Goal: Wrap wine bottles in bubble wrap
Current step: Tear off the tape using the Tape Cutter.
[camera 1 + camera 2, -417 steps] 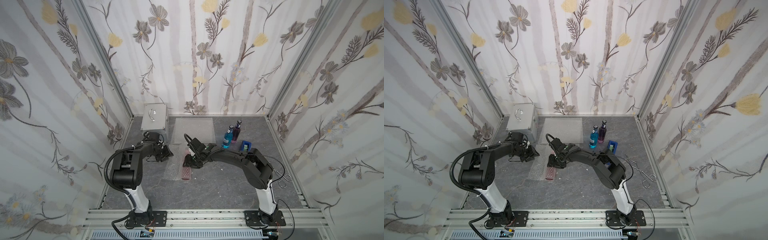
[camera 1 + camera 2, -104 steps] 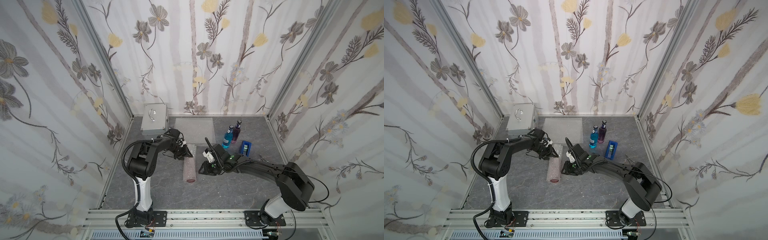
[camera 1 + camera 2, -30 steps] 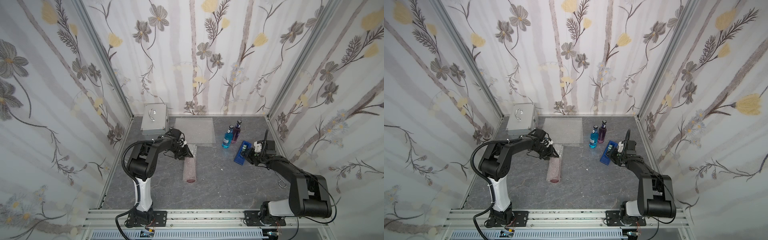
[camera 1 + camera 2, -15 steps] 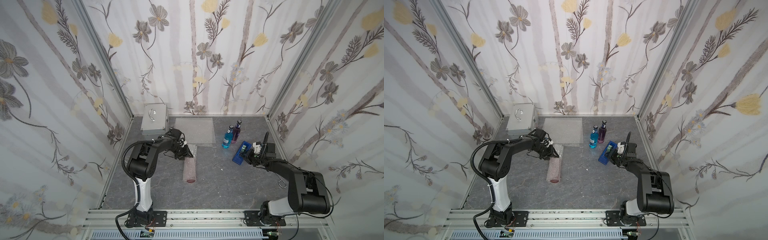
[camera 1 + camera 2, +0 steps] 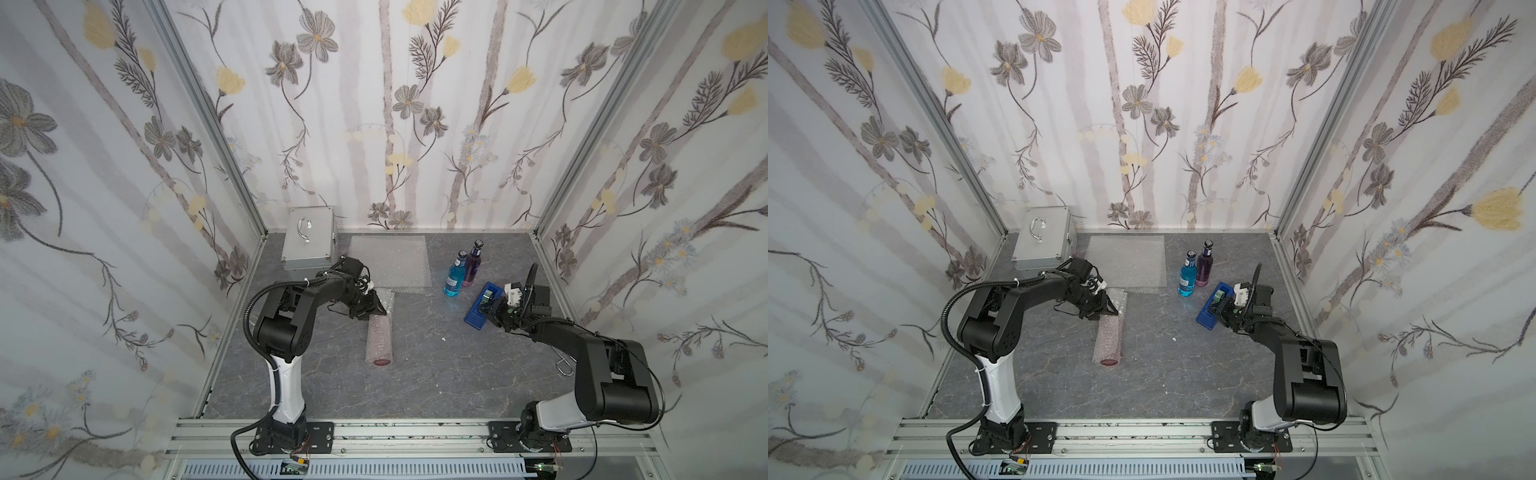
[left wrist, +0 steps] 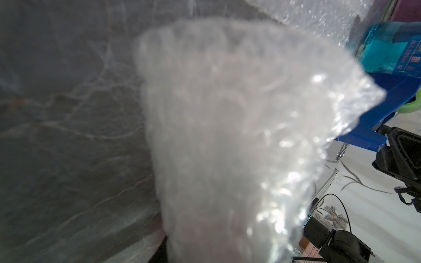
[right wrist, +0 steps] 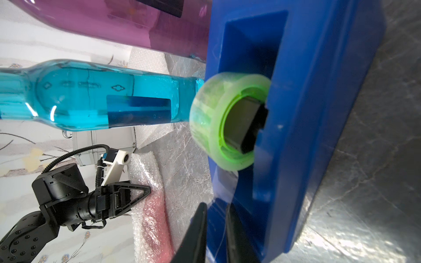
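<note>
bright, even light, soft shadows; top views sharp, left wrist view's bubble wrap (image 6: pixel 227 136) blurred with glare.

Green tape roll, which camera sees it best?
The right wrist view: the tape roll fills the middle, sitting in the blue dispenser. Both top views show a tiny green speck; the left wrist view catches a sliver.

Ahead of your left hand (image 5: pixel 376 307), the blurred clear bubble-wrap roll (image 6: pixel 227 148) hides its fingertips in the wrist view.
</note>
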Motion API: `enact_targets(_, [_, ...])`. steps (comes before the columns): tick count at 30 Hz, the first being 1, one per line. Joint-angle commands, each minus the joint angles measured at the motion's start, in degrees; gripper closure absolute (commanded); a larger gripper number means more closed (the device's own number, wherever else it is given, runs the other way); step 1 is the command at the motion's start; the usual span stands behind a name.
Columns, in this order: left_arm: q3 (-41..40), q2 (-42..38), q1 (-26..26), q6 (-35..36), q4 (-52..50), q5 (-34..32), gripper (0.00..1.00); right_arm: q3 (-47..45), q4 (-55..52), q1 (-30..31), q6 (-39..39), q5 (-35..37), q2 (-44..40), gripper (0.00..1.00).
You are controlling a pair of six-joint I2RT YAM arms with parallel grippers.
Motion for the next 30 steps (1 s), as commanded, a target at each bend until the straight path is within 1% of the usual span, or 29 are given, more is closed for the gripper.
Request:
enact_targets(1, [-0.1,0.3,-0.3,0.1,-2.5,-2.6,0.71,-0.2,2.4,0.0,0.7,-2.3,-0.4,0.84])
enact_targets(7, [-0.1,0.1,-0.3,0.2,-2.6,-2.6,0.72,-0.3,3.9,-0.1,1.9,-3.2,-0.4,0.89])
enact_targets(12, [0.0,0.1,-0.2,0.2,-2.5,-2.6,0.72,-0.7,5.7,-0.1,3.7,-4.8,-0.7,1.0])
enact_targets(19, [0.0,0.3,-0.3,0.1,-2.5,-2.5,0.72,-1.1,6.4,-0.1,5.8,-6.4,-1.7,1.0])
enact_targets(20, [0.0,0.3,-0.3,0.1,-2.5,-2.6,0.72,-1.2,6.4,-0.1,6.2,-6.6,-3.4,1.0])
enact_targets(23, [0.0,0.2,-0.3,0.1,-2.5,-2.6,0.71,-1.9,7.3,-0.1,7.7,-7.0,-4.4,1.0])
enact_targets(30, [-0.1,0.3,-0.3,0.2,-2.5,-2.5,0.72,-2.4,6.8,-0.1,9.2,-7.3,-5.2,1.0])
